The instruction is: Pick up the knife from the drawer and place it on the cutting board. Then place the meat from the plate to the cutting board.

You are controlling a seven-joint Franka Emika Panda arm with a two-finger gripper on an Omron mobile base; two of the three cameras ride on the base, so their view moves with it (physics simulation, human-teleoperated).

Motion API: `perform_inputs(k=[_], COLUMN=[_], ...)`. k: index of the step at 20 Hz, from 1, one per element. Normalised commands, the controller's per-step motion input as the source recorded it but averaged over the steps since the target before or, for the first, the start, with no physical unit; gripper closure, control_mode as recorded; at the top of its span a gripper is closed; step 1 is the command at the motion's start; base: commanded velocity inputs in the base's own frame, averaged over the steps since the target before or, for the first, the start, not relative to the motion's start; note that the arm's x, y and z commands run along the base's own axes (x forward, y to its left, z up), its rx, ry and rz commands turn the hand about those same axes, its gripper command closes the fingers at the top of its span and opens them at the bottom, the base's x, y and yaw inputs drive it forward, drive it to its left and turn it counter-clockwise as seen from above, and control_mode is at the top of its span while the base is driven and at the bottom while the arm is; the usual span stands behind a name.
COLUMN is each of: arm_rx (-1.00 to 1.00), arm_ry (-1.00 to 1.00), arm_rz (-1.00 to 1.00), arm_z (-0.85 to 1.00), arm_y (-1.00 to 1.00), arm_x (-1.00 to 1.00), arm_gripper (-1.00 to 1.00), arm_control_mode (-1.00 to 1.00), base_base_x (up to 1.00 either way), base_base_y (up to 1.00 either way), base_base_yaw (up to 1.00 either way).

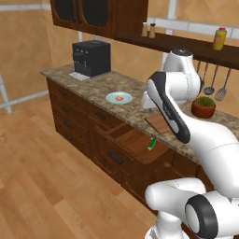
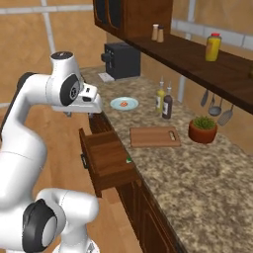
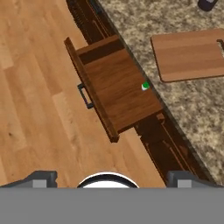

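With its fingers spread wide and empty, the tool (image 2: 79, 114) hangs high above the pulled-out drawer (image 3: 118, 89), where the knife (image 3: 145, 86) lies at the back edge under the table (image 3: 183, 100) lip, toward one o'clock in the hand view, its long axis hard to tell.

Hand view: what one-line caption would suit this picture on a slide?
Looking down from the hand: open drawer with the green-handled knife at its back edge, cutting board on the counter.
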Motion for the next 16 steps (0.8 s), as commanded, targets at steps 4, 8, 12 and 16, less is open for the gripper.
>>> perform_inputs(k=[4,8,12,16], arm_rx=[0.00,0.00,0.00,0.10], arm_ry=[0.00,0.00,0.00,-0.05], arm_rz=[0.00,0.00,-0.04,-0.30], arm_z=[0.00,0.00,-0.10,-0.64], arm_y=[0.00,0.00,0.00,0.09], arm_x=[0.00,0.00,-0.12,-0.05], arm_gripper=[-1.00,-1.00,-1.00,-1.00], arm_control_mode=[1.00,1.00,-1.00,-1.00], base_base_x=[0.60,0.16,0.00,0.00], base_base_y=[0.00,0.00,-0.01,0.00], base_base_yaw=[0.03,0.01,0.00,0.00])
